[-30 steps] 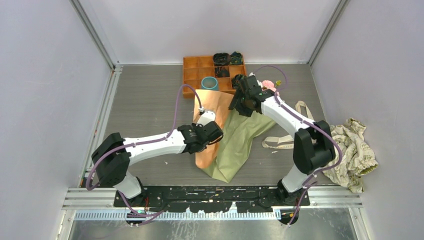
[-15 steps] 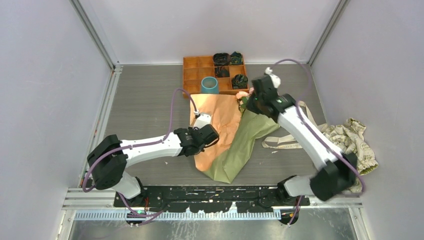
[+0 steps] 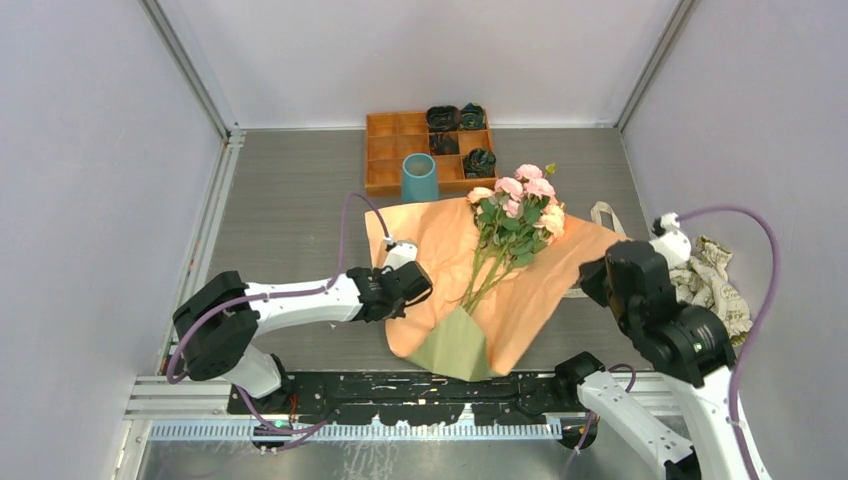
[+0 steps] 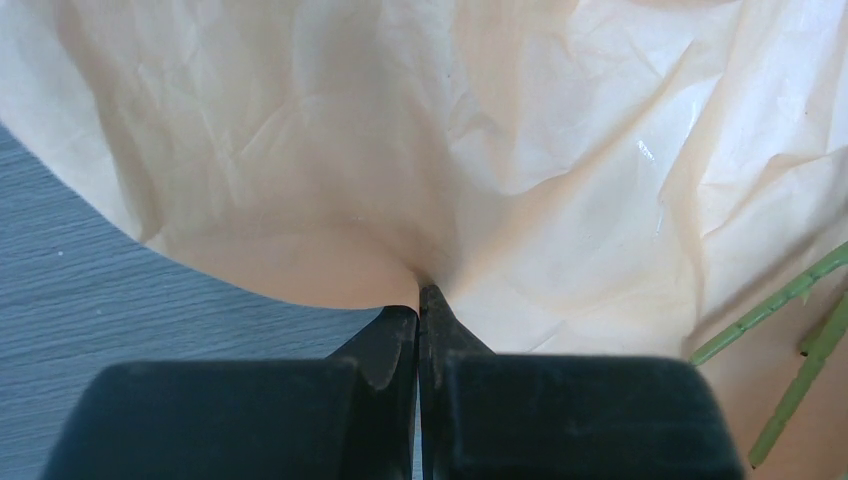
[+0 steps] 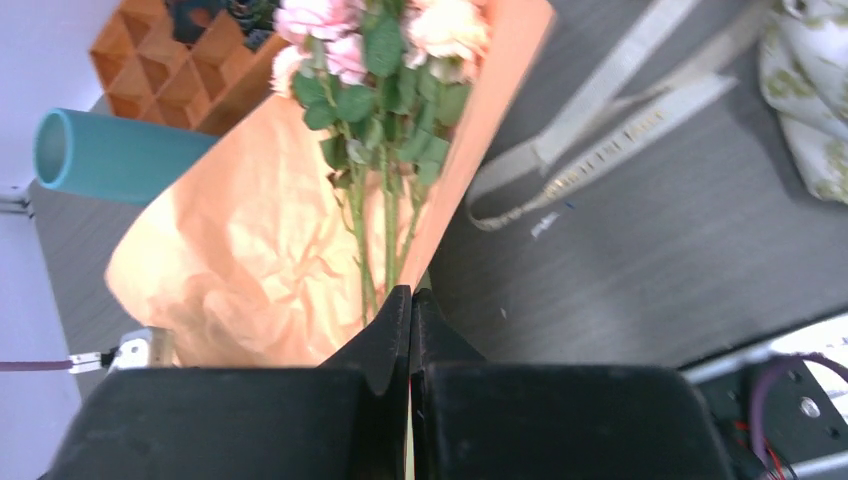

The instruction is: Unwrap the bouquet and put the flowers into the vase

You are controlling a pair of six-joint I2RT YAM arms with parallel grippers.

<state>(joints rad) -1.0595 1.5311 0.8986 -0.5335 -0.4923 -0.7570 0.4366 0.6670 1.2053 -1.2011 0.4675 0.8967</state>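
Top view, 12 = far wall. Wrapping paper lies opened out as a wide orange sheet at ctr of table. The paper's olive-green outer side shows as a folded wedge at its 6 o'clock tip. Flowers lie bare on top. Pink & peach heads bunch at 1 o'clock, reaching just past the paper's far edge. Stems run down toward 7 o'clock and end by the green wedge. Not in vase yet.

Vase stands upright at 10 o'clock of the blooms, just off the paper's far edge and right in front of the orange wooden tray. Touching tray or not, can't tell. Dark lumps sit in the tray's 1–3 o'clock compartments.

L gripper is at the paper's 9 o'clock edge. Jaws are pressed together w/ the sheet's edge pinched at the tips, and the paper puckers there.

R gripper is at the paper's 3 o'clock edge, raised off the table, jaws closed. The paper edge runs straight into the tips and a thin orange sliver shows btwn the fingers, so it looks clamped on the sheet, which lifts on that side.

Cream ribbon lies loose on the table at 3 o'clock of the paper, apart from the flowers. Crumpled patterned paper wad sits further out at 3 o'clock, near the R wall, partly hidden by the R arm.
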